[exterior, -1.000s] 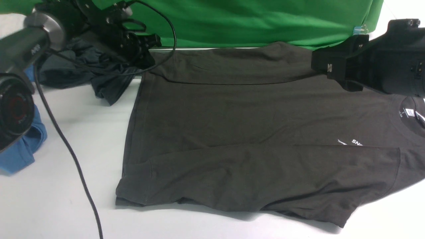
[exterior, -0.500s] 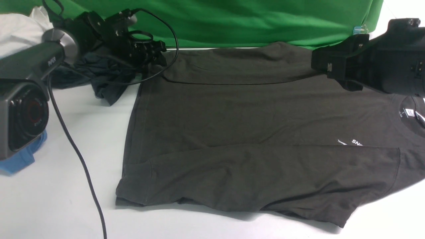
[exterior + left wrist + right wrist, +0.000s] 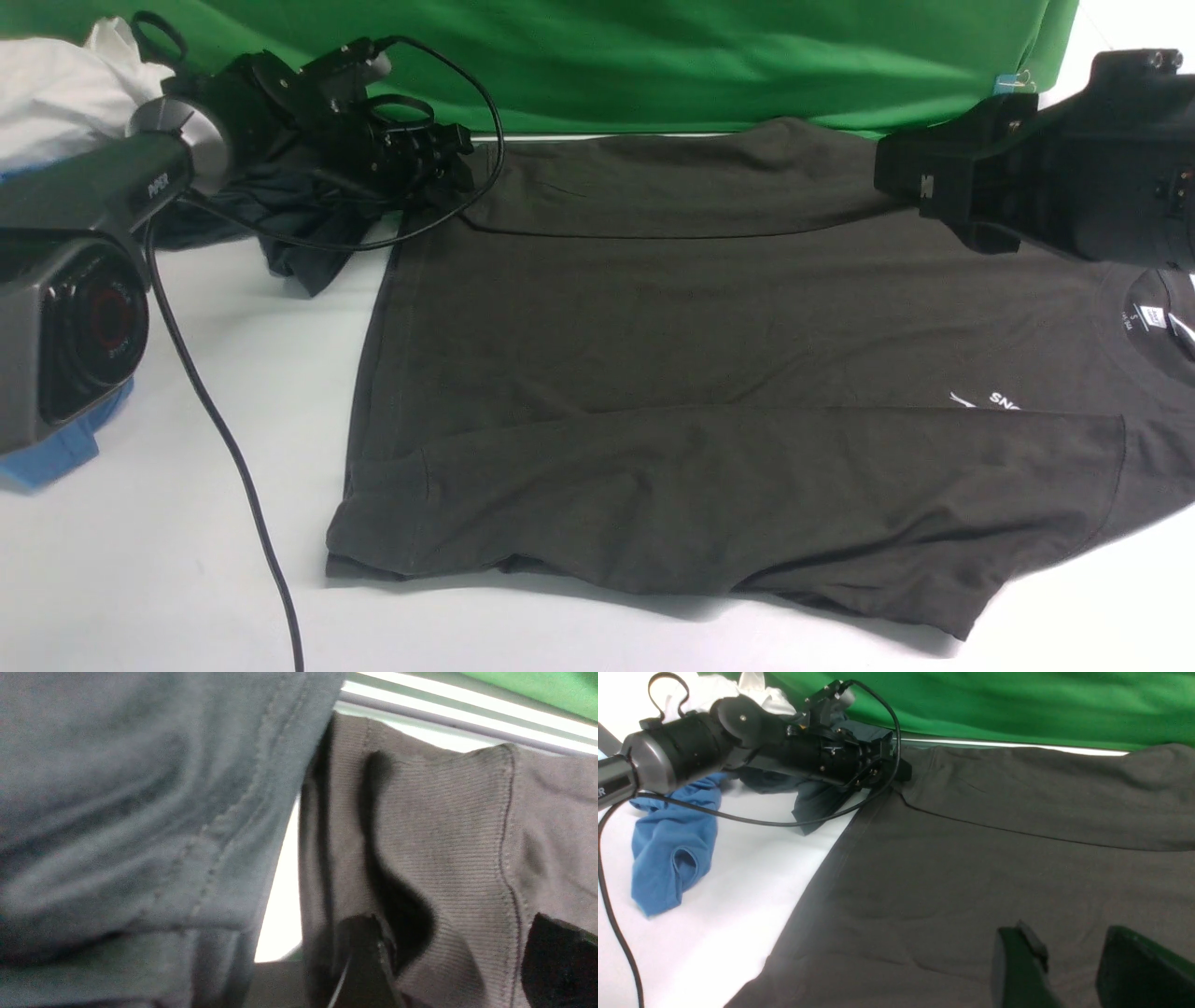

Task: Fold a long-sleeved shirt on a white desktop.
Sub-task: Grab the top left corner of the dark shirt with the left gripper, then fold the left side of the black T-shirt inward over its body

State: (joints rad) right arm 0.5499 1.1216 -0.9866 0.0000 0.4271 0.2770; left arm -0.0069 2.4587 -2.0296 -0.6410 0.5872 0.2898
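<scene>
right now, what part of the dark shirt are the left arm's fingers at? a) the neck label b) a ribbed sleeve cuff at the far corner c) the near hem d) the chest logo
b: in the left wrist view the left fingers stand either side of the ribbed cuff of the long-sleeved shirt.

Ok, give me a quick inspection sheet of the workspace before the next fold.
Surface: white desktop, matte, no stains seen.
Job's things: long-sleeved shirt lies flat, both sleeves folded over the body, collar toward the right.
Clutter: dark-grey garment, blue garment and white cloth at the far left.
Grippers: left gripper open, fingers either side of the far sleeve's cuff; right gripper open above the shirt, holding nothing.
Cables: black cable trails from the left arm across the desktop.
Surroundings: green backdrop behind.
</scene>
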